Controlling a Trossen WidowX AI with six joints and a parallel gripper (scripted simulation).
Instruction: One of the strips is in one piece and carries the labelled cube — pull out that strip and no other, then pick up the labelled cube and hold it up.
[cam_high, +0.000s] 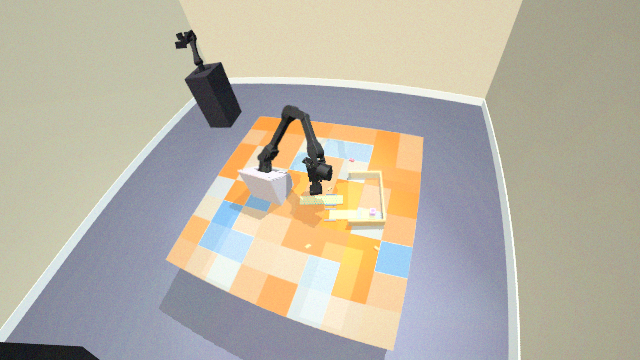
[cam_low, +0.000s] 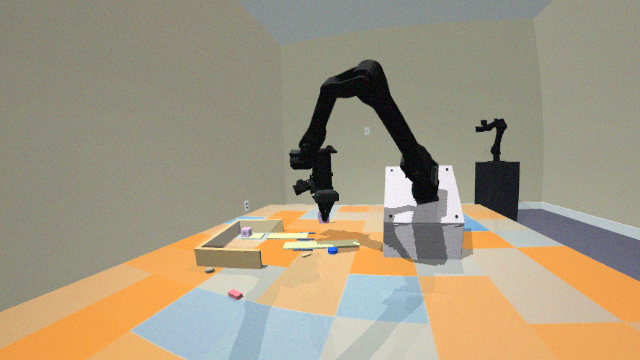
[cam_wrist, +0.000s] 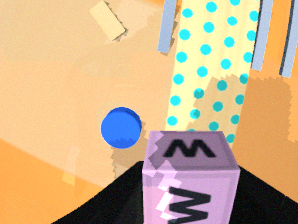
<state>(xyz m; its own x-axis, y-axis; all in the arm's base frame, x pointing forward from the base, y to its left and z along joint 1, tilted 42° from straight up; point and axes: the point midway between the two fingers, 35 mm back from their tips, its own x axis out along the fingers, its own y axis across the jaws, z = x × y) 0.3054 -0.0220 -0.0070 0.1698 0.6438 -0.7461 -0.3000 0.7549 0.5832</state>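
My gripper (cam_low: 325, 211) (cam_high: 315, 190) is shut on a lilac cube (cam_wrist: 192, 189) (cam_low: 320, 218) with a black zigzag label. It holds the cube above the floor. Below it lies a pale yellow strip with cyan dots (cam_wrist: 213, 50) (cam_low: 320, 245) (cam_high: 321, 200), drawn out toward the arm's base. A second pale strip (cam_high: 345, 215) (cam_low: 287, 235) lies beside it and reaches into the wooden frame (cam_high: 382, 195) (cam_low: 227, 257). Another lilac cube (cam_high: 372, 212) (cam_low: 246, 231) sits inside that frame.
A blue disc (cam_wrist: 121, 127) (cam_low: 332, 250) lies beside the dotted strip. Thin grey bars (cam_wrist: 169, 10) (cam_wrist: 261, 30) flank the strip. The arm's white pedestal (cam_high: 265, 185) (cam_low: 422, 215) stands nearby. A small pink block (cam_low: 235, 294) lies on the floor tiles. A dark pedestal (cam_high: 212, 95) stands far off.
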